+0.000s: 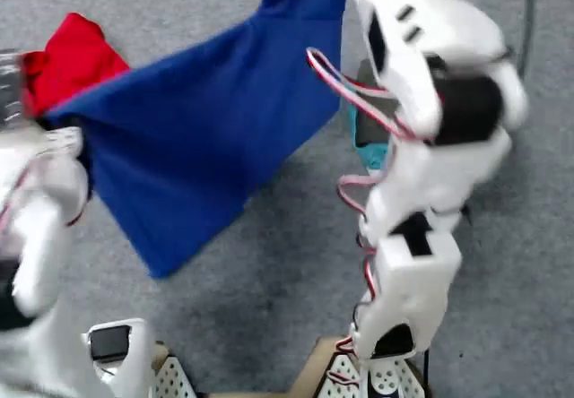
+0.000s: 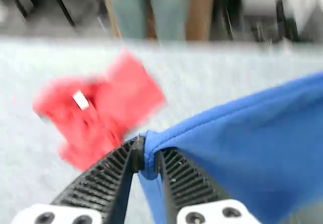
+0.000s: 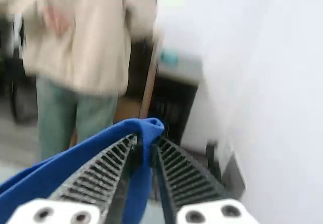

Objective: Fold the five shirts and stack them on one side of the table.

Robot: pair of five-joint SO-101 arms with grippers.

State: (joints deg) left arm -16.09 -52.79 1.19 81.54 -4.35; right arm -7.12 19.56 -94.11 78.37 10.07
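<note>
1. Blue shirt (image 1: 206, 120) is off the counter (image 1: 269, 272), hanging stretched between both arms.
2. Left end effector (image 2: 146, 156) is clamped on one bunched corner of the blue shirt. In the high view that corner sits in the upper part at the left side.
3. Right end effector (image 3: 144, 148) is clamped on another edge of the blue shirt, raised high at the far side of the counter.
4. Key relation: the shirt's long axis slants from the left grip up to the high right grip. The loose cloth sags below that line, with its lowest corner dangling over bare counter between the two arm bases.
5. Neither arm is nearer, since both already grip. Judgement: the next move is lowering the stretched shirt flat onto the bare patch under it.
6. Red shirt (image 1: 67, 62) lies crumpled on the counter just beyond the left grip, apart from the blue shirt.
7. Teal cloth (image 1: 369, 142) lies on the counter under the right arm, partly hidden, likely another shirt.
8. Risk, judged: the sagging hem could drape over the red shirt or teal cloth if set down off-centre.
</note>
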